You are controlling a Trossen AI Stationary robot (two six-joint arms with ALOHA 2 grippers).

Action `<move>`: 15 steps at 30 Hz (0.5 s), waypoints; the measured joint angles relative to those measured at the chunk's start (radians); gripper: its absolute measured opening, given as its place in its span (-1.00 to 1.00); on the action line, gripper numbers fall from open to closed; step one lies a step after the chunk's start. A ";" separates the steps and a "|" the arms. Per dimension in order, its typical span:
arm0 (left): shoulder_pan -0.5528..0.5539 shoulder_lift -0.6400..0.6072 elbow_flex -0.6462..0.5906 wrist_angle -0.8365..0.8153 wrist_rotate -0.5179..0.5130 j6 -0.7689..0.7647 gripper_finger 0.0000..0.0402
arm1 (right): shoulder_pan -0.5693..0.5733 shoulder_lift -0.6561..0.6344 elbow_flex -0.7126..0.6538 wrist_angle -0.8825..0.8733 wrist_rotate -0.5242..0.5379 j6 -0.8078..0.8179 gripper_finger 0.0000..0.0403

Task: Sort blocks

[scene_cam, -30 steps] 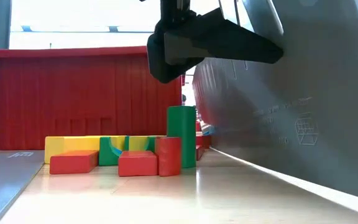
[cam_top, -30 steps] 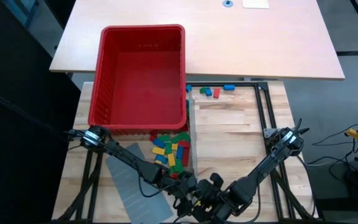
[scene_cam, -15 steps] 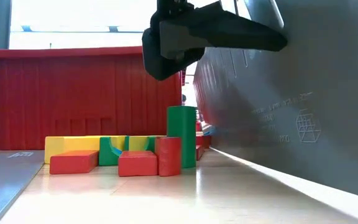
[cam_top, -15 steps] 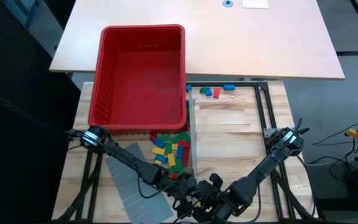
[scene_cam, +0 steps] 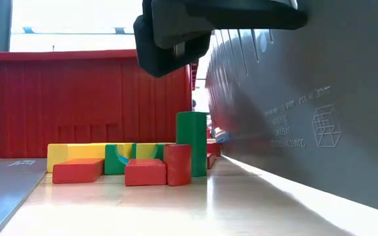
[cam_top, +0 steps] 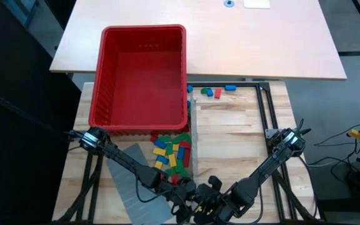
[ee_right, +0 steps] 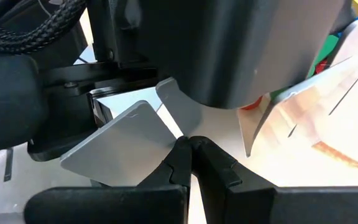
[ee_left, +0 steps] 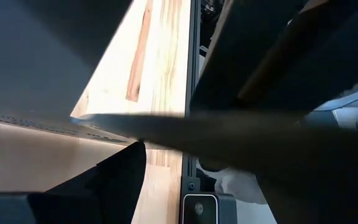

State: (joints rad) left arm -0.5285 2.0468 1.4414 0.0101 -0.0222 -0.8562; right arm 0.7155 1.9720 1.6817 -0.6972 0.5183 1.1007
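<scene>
Wooden table (cam_top: 242, 134): blocks (cam_top: 172, 152) just beyond left pincer (cam_top: 181, 201).

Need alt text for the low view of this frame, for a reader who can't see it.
A row of red, yellow and green blocks lies on the wooden table in front of a big red bin, one green block standing upright. A tilted grey slotted panel fills the right side, a dark gripper part overhead.

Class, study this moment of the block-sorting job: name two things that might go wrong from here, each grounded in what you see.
1. Both grippers crowd together at the near edge, left gripper beside right gripper; they might collide.
2. A tilted grey panel leans near the block pile, where a green block stands upright; a swing could topple it.
</scene>
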 joint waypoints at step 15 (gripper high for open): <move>-0.006 0.000 0.003 -0.023 -0.033 -0.040 0.37 | 0.011 0.000 -0.001 0.036 -0.015 -0.041 -1.00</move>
State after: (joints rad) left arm -0.5343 2.0468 1.4441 -0.0124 -0.0551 -0.8963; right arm 0.7262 1.9720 1.6806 -0.6607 0.5030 1.0592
